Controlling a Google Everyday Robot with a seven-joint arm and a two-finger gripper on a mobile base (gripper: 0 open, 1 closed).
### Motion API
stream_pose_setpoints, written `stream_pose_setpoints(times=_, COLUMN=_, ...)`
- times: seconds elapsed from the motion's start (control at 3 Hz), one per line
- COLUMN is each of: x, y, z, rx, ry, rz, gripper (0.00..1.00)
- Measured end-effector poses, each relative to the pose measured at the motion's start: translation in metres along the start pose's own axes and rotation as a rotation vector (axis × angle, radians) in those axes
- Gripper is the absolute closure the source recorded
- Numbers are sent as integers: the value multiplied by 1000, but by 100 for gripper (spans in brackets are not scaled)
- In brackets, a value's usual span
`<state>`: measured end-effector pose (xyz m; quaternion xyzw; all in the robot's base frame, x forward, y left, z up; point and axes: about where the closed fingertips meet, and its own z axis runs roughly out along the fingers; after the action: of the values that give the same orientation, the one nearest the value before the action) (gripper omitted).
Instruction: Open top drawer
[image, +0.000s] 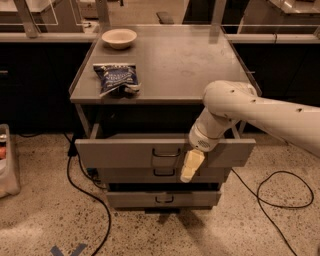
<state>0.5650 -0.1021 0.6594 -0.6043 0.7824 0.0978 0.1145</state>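
The top drawer (120, 152) is the widest grey front under the cart's top. It is pulled out a little, its side rails show at both ends, and its inside is dark. Its small dark loop handle (166, 152) sits at the centre. My gripper (191, 166) is pale yellow and points down in front of the drawer front, just right of and slightly below the handle. It overlaps the lower edge of that front. My white arm (260, 115) reaches in from the right.
Two narrower drawers, the middle drawer (135, 175) and the bottom drawer (135, 199), sit below and look closed. On the cart top (185, 65) lie a blue snack bag (116, 77) and a white bowl (119, 38). Black cables (85, 195) run on the floor on both sides.
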Motion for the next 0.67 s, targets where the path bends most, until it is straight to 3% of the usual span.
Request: stream_pose_setpoints(times=0.67, x=13, y=25, z=6, rx=23, ry=34, rz=-23, gripper=0)
